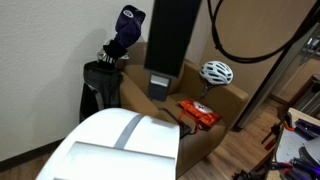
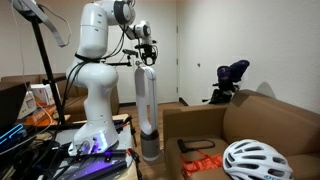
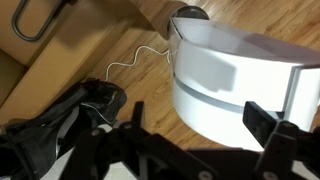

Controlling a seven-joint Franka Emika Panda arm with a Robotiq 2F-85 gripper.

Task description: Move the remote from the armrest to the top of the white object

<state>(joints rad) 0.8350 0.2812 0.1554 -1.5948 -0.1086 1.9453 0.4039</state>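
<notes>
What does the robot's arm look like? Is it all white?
Mostly. The arm is smooth white with fat rounded parts. The gripper at its end is black, and thin dark cables loop beside the wrist.

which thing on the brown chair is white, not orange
The bike helmet: rounded, vented and white. Another thing seen lying there, the flat snack packet, is orange.

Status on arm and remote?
Gripper high at white tower top, open and empty. Remote not made out. Orange packet, helmet on chair.
</notes>
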